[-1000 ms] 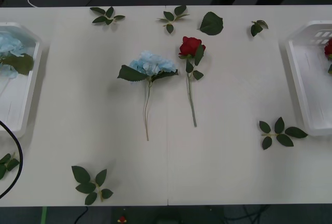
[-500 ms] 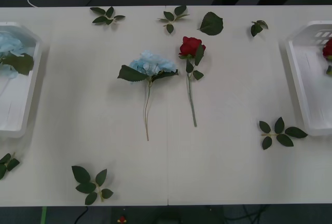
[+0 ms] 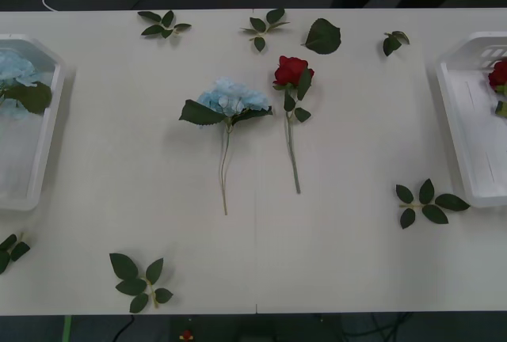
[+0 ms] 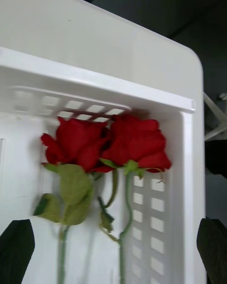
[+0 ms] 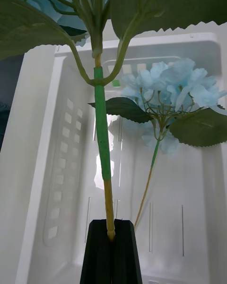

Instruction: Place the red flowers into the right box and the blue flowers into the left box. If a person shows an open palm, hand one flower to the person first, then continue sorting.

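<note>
We see, at table centre, a pale blue hydrangea-like artificial flower (image 3: 230,98) and a deep-red artificial rose (image 3: 291,70) lying side by side, blooms pointing away from us and stems running toward the near edge. Our left gripper (image 5: 111,252), jaws closed on the stem of a second blue flower (image 5: 100,137), holds it over the shallow white plastic left box (image 5: 42,137). Our right gripper (image 4: 113,246), fingers spread, hovers above two roses (image 4: 106,144) lying parallel in the white right box (image 4: 187,180). The dark cable seen a second ago beside the left box has gone.
</note>
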Controlling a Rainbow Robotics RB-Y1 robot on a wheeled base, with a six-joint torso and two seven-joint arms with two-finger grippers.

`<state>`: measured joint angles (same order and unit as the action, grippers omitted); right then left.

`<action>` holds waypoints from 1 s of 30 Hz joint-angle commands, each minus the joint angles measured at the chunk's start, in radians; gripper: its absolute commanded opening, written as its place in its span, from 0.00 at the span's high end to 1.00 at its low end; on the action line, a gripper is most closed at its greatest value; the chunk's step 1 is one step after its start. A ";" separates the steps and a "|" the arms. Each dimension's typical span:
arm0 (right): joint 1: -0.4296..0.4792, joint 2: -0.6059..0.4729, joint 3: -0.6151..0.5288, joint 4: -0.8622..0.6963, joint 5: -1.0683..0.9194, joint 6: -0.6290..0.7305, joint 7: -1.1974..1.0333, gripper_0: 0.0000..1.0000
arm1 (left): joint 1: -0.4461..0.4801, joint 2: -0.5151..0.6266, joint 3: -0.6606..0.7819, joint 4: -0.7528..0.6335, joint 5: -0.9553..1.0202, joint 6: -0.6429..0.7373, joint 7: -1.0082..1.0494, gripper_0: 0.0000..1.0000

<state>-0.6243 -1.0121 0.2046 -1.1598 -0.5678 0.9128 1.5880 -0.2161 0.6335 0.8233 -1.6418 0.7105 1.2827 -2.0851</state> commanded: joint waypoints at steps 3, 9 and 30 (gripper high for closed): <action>0.138 -0.056 -0.140 -0.244 -0.204 0.083 -0.029 0.00 | 0.000 -0.028 -0.066 0.117 0.015 -0.227 0.043 1.00; 0.210 -0.043 -0.159 -0.480 -0.328 0.161 -0.201 0.00 | 0.000 -0.038 -0.230 0.286 0.009 -0.537 0.043 1.00; -0.195 0.497 0.249 -0.393 0.092 0.268 -0.643 0.00 | 0.014 -0.048 -0.360 0.497 0.122 -0.784 0.031 1.00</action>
<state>-0.7221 -0.6090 0.4279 -1.6203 -0.5421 1.1791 1.0042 -0.2140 0.5920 0.4596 -1.1295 0.8102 0.5139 -2.0803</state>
